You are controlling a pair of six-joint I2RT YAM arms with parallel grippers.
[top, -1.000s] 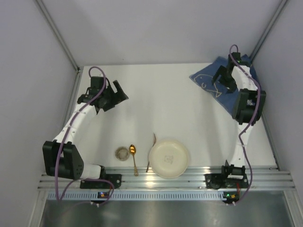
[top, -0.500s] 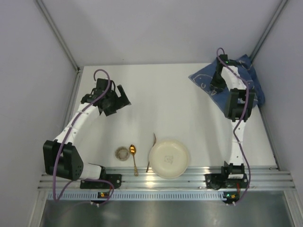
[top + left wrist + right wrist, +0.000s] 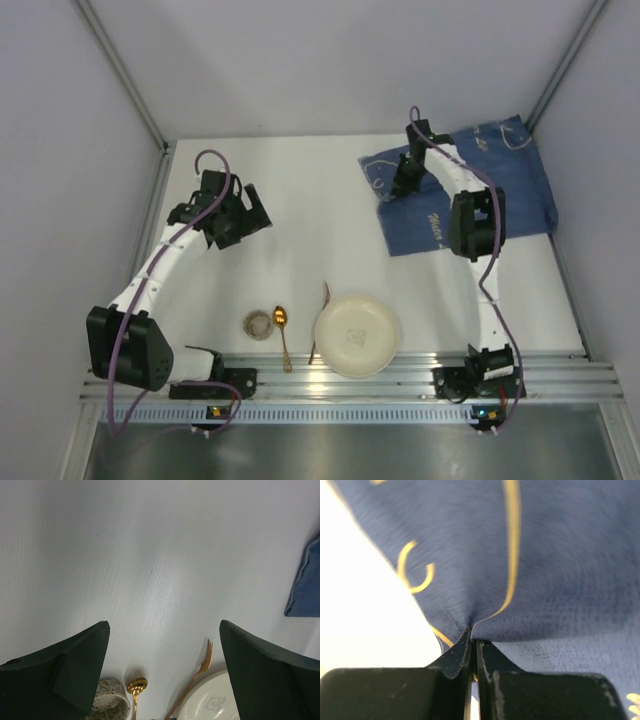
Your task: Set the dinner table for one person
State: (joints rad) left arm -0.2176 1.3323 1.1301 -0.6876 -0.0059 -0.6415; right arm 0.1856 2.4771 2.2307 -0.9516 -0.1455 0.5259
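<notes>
A blue cloth (image 3: 500, 170) with pale fish outlines lies spread at the back right of the white dinner table (image 3: 320, 230). My right gripper (image 3: 405, 182) is shut on its left part; in the right wrist view the gripper (image 3: 474, 642) pinches a fold of the blue cloth (image 3: 530, 555). My left gripper (image 3: 240, 215) hovers open and holds nothing over the left of the table; in its wrist view the left gripper (image 3: 165, 625) frames bare tabletop. A cream plate (image 3: 357, 335), gold fork (image 3: 322, 318), gold spoon (image 3: 282, 328) and speckled cup (image 3: 259, 323) sit near the front edge.
A ribbed aluminium rail (image 3: 350, 380) runs along the near edge, with both arm bases on it. Grey walls close in the left, back and right. The left wrist view shows the spoon (image 3: 136, 686), fork (image 3: 201, 670), plate (image 3: 210, 702) and a cloth corner (image 3: 306, 585).
My right gripper shut on the cloth and dragged it leftward, so the bunched cloth now lies spread out. My left arm shifted only slightly.
</notes>
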